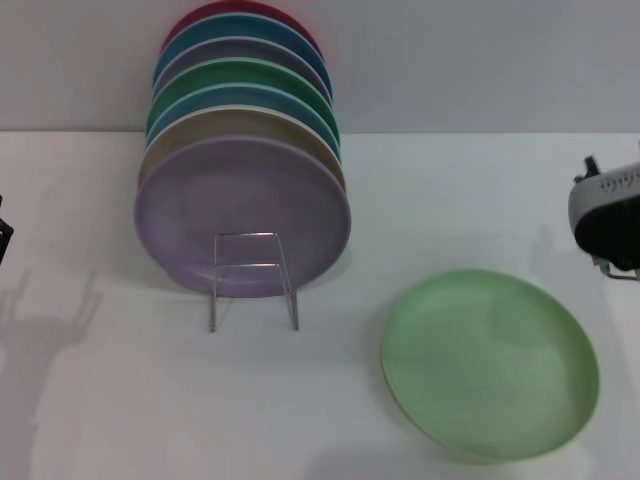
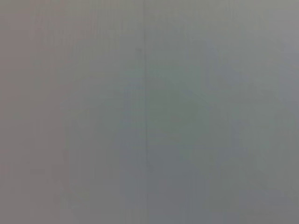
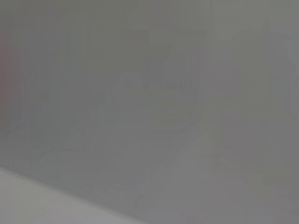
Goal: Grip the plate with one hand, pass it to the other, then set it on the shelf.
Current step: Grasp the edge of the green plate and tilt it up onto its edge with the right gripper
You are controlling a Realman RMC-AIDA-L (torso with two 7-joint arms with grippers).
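The pale light-green plate point(image 1: 490, 363) lies flat on the white table at the front right. The wire shelf point(image 1: 252, 277) stands at the middle left, its small front loop before a row of upright plates. My right arm point(image 1: 608, 222) shows at the right edge, above and to the right of the plate, apart from it; its fingers are in view. Only a dark sliver of my left arm point(image 1: 4, 238) shows at the left edge. Both wrist views show only plain grey surface.
Several upright plates fill the rack: a lavender one point(image 1: 243, 215) in front, then tan, blue, emerald green point(image 1: 240, 75), grey-purple, blue and red at the back. The white table point(image 1: 120, 400) runs to a pale wall behind.
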